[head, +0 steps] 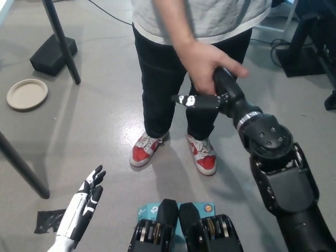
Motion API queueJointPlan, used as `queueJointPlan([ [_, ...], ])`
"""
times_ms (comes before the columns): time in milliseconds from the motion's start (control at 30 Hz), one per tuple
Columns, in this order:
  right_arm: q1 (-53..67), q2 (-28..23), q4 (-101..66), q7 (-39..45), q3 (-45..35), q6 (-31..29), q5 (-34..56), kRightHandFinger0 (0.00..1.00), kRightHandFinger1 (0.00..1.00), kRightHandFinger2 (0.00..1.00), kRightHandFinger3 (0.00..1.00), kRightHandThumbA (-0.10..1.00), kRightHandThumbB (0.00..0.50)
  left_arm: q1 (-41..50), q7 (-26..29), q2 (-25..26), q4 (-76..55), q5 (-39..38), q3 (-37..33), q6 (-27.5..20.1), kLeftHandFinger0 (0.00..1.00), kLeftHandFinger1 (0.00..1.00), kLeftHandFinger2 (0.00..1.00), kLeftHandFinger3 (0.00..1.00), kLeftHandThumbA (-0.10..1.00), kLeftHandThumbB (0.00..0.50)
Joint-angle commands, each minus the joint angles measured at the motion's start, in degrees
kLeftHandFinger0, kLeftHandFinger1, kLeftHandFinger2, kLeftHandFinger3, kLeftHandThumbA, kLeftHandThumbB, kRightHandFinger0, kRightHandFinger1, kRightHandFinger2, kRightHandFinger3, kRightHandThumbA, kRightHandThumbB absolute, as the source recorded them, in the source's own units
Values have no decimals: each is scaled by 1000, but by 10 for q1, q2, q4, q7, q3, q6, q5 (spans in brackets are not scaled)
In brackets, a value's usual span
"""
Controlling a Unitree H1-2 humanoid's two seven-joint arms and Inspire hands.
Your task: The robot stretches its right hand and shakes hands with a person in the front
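A person in a grey shirt (210,18), black trousers and red-and-white shoes (204,155) stands right in front of me. My black right hand (216,94) reaches forward and up and is clasped with the person's hand (206,64), which wraps over it from above. Its thumb sticks out to the left under the person's palm. Its fingers are hidden by the person's grip. At the lower left my white left hand (84,206) rests low, open, holding nothing.
A paper plate (26,94) lies on the grey floor at the left, near a black box (53,52) and slanted black table legs (61,43). Black tape (50,220) marks the floor at the lower left. Dark equipment and cables (307,39) stand at the upper right.
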Motion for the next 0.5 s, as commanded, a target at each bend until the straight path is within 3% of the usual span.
queueJointPlan([
  [0,-40,20,17,-13,-10,6,6,1000,1000,1000,1000,748,451,-11,2,2,-15,0,4,-19,1000,1000,1000,1000,1000,185],
  [33,-40,21,17,-16,-11,7,4,1000,1000,1000,1000,745,451,-11,2,2,-15,1,4,-18,1000,1000,1000,1000,1000,185],
  [67,-46,24,14,-37,-8,18,-19,1000,1000,1000,1000,623,435,-14,3,2,-15,0,5,-16,1000,1000,1000,1000,1000,186],
  [100,-47,28,12,-52,-7,23,-31,1000,1000,1000,1000,587,431,-14,3,2,-14,0,5,-18,1000,1000,1000,1000,1000,184],
  [167,-53,33,21,-85,-6,10,-54,1000,1000,1000,1000,364,400,-15,2,2,-13,-3,5,-21,1000,1000,1000,1000,1000,174],
  [233,-55,37,22,-101,-7,7,-66,1000,1000,1000,1000,250,396,-16,1,5,-16,3,4,-18,1000,1000,1000,1000,1000,166],
  [300,-53,40,20,-111,-10,-3,-71,1000,1000,1000,1000,176,364,-17,0,4,-15,0,4,-19,1000,1000,1000,1000,1000,159],
  [467,-43,36,2,-125,-3,-13,-92,1000,1000,1000,1000,120,317,-18,-1,5,-14,-1,5,-17,1000,1000,1000,1000,1000,172],
])
